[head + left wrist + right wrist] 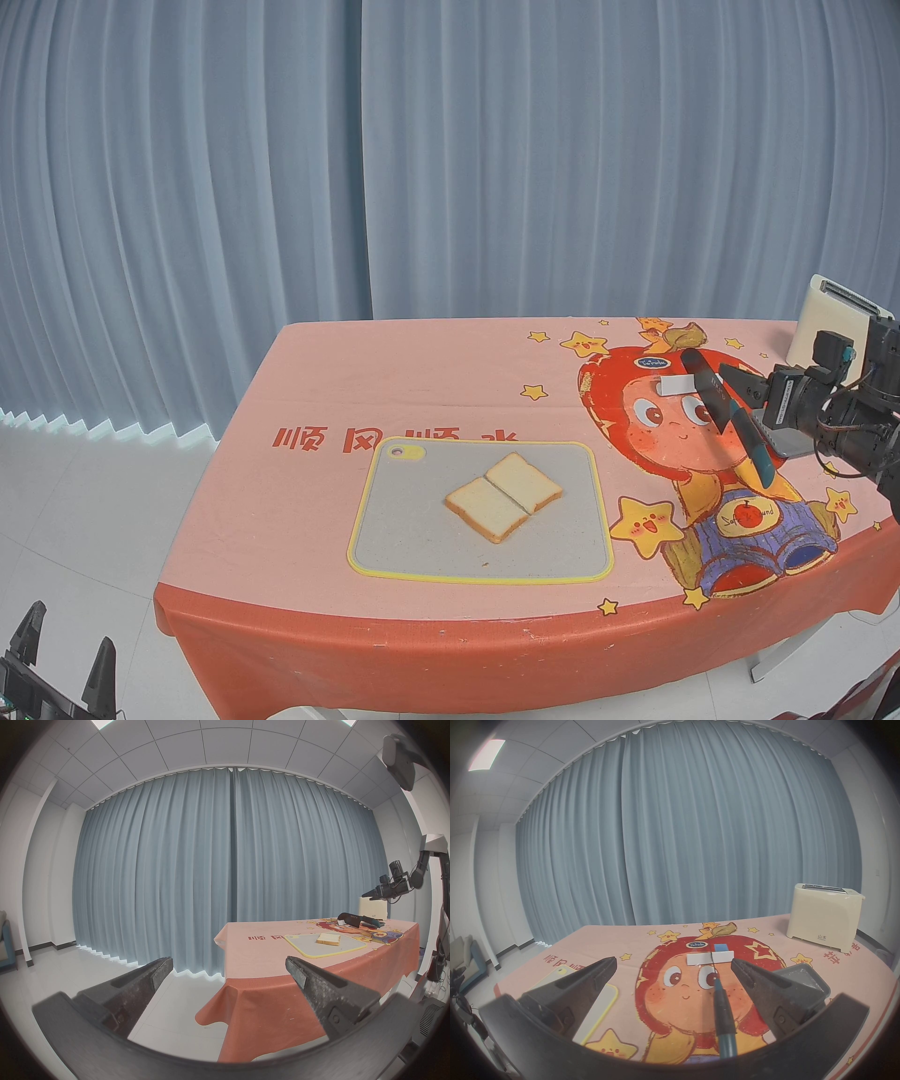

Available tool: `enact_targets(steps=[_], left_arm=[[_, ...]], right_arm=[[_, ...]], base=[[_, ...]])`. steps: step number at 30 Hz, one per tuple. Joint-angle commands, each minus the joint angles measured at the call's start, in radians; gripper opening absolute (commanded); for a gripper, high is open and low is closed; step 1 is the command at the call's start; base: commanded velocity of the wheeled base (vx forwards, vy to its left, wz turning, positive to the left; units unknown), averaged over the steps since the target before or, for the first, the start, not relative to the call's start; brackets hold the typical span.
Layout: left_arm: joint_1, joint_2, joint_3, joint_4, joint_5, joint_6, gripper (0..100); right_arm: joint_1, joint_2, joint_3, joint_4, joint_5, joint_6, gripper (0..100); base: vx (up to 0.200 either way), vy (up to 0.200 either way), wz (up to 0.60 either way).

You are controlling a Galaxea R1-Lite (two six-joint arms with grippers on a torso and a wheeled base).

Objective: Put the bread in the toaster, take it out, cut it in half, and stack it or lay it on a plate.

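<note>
Two bread halves (503,494) lie side by side on the grey, yellow-rimmed cutting board (412,534) in the middle of the table. A knife (724,405) with a black blade and a teal handle lies to the right on the cloth, its handle end by a grey stand (786,442). My right gripper (736,382) hovers open just above the knife (723,1013), with nothing between its fingers. The cream toaster (837,323) stands at the far right corner. My left gripper (70,628) hangs open, low and off the table's left front, far from the bread (328,938).
The pink cloth with a cartoon print covers the table (309,375). Grey curtains hang behind it. The toaster (825,917) and the grey stand (802,978) crowd the right side; the cloth to the left of the board (562,975) is bare.
</note>
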Motion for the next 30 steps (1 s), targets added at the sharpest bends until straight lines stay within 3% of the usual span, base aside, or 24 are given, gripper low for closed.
enact_targets(steps=[1, 8, 13, 30], left_arm=[[0.0, -0.016, 0.018, 0.0, 0.0, 0.0, 100], [0.0, -0.016, 0.018, 0.0, 0.0, 0.0, 100], [0.0, -0.016, 0.018, 0.0, 0.0, 0.0, 100], [0.0, -0.016, 0.018, 0.0, 0.0, 0.0, 100]], right_arm=[[0.037, -0.071, 0.021, 0.001, 0.0, -0.002, 100], [0.061, -0.095, 0.048, -0.001, 0.011, -0.011, 100], [0.127, -0.135, 0.111, -0.001, 0.012, -0.059, 100], [0.258, -0.204, 0.157, -0.001, 0.011, -0.063, 100]], base=[[0.0, 0.0, 0.0], [0.0, 0.0, 0.0], [0.0, 0.0, 0.0], [0.0, 0.0, 0.0]])
